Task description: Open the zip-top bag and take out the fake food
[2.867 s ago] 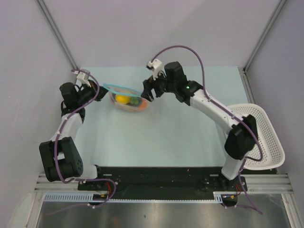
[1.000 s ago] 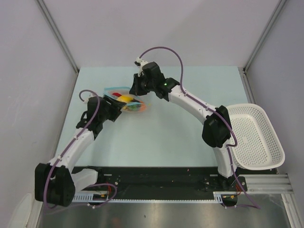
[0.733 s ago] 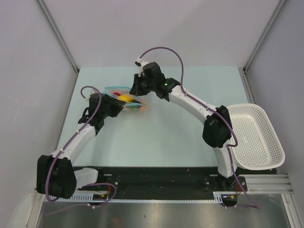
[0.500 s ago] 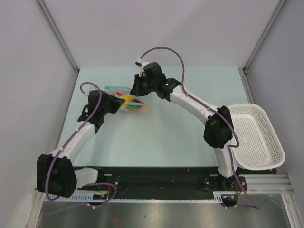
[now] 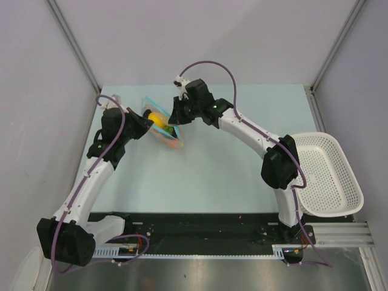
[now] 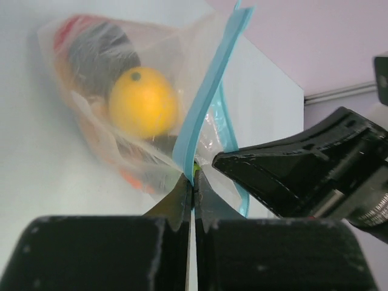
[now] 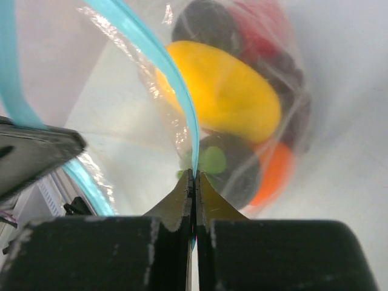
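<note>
The zip-top bag [image 5: 162, 126], a clear pouch with a teal zip strip [image 6: 209, 91], is held between both grippers at the back left of the table. My left gripper [image 5: 144, 120] is shut on one side of the strip [image 6: 193, 177]. My right gripper [image 5: 174, 123] is shut on the other side [image 7: 195, 173], and the two sides spread apart between them. The fake food is inside the bag: a yellow fruit [image 7: 224, 97], an orange ball [image 7: 276, 173], a red piece [image 7: 260, 27] and dark pieces [image 7: 221, 167]. The yellow fruit [image 6: 142, 103] also shows in the left wrist view.
A white perforated basket [image 5: 339, 182] hangs over the table's right edge, beside the right arm's base. Grey walls with metal posts close in the table on the left, back and right. The right gripper's black finger [image 6: 291, 176] lies close beside the left jaws.
My left gripper has shut on the bag's zip strip and drawn back to the left. The bag has tilted, with its strip now running diagonally. The right gripper has shut on its side.
</note>
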Action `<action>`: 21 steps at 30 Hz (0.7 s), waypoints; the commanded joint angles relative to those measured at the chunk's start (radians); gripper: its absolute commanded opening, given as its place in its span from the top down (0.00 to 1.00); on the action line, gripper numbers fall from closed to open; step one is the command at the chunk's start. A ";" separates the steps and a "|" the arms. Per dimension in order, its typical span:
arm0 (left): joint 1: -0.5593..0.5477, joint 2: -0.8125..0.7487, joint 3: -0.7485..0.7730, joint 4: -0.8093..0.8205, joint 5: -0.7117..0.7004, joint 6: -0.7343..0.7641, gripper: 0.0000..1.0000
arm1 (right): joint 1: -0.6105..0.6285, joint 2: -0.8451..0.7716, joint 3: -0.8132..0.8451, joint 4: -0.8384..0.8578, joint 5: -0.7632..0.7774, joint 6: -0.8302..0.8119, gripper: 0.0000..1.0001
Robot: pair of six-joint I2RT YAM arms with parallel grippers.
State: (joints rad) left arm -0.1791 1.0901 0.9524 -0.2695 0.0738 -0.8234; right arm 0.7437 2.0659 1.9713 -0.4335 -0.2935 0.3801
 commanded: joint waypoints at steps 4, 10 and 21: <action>-0.036 0.045 0.156 0.010 0.052 0.176 1.00 | -0.064 -0.073 0.014 -0.096 -0.143 -0.029 0.97; -0.054 0.284 0.400 -0.053 0.243 0.293 1.00 | -0.181 -0.099 -0.064 -0.203 -0.208 -0.105 0.86; -0.158 0.444 0.454 0.018 0.376 0.291 1.00 | -0.268 -0.265 -0.218 -0.215 -0.193 -0.190 0.39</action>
State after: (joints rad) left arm -0.3073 1.5257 1.3346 -0.3080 0.3702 -0.5816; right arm 0.4435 1.9167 1.8011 -0.6819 -0.4423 0.2234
